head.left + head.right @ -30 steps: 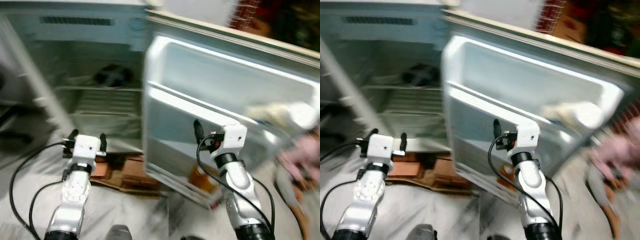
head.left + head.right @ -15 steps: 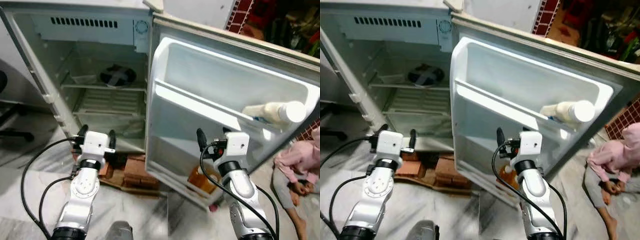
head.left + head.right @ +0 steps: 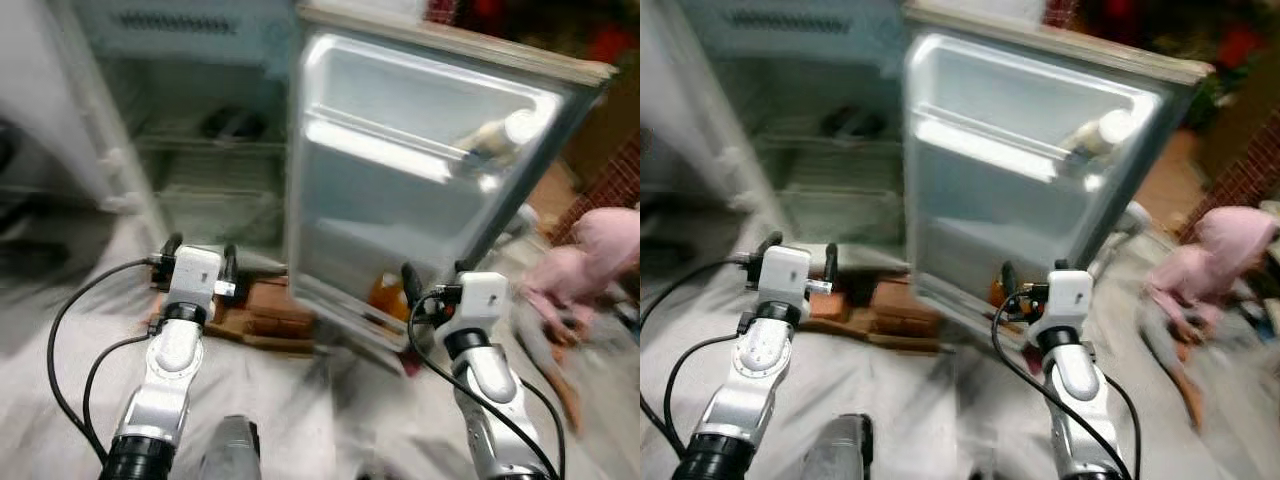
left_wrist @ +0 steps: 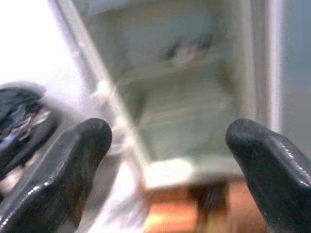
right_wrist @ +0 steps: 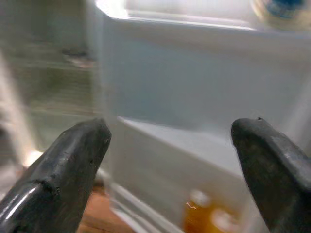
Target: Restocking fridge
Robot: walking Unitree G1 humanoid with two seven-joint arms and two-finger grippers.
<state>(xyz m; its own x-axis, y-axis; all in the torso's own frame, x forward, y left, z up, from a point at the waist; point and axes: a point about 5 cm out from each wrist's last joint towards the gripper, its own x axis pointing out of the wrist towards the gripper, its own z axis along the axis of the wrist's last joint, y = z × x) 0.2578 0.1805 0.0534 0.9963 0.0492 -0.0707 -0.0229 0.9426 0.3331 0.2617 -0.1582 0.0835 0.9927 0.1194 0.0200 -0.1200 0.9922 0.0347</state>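
Observation:
The picture is blurred. The fridge (image 3: pixel 200 150) stands open, its white door (image 3: pixel 400 200) swung out in front of me. A white bottle (image 3: pixel 495 135) lies in the upper door shelf, and an orange bottle (image 3: pixel 385 295) stands in the lowest door shelf. My left gripper (image 3: pixel 200 250) is raised before the fridge's lower compartment, open and empty. My right gripper (image 3: pixel 435 275) is held up before the door's lower part, near the orange bottle, also open and empty. In the right wrist view the orange bottle (image 5: pixel 204 213) shows between the spread fingers (image 5: pixel 73 160).
A person in pink (image 3: pixel 590 260) sits on the floor to the right of the door. Reddish bricks and boards (image 3: pixel 265 310) lie under the fridge's front. A dark round object (image 3: pixel 230 122) rests on an inner shelf. Something dark (image 3: pixel 20 250) stands at far left.
The whole picture has shifted and blurred, so the camera has moved; the fridge now looks a little farther off. Both arms keep the same raised pose, grippers still open.

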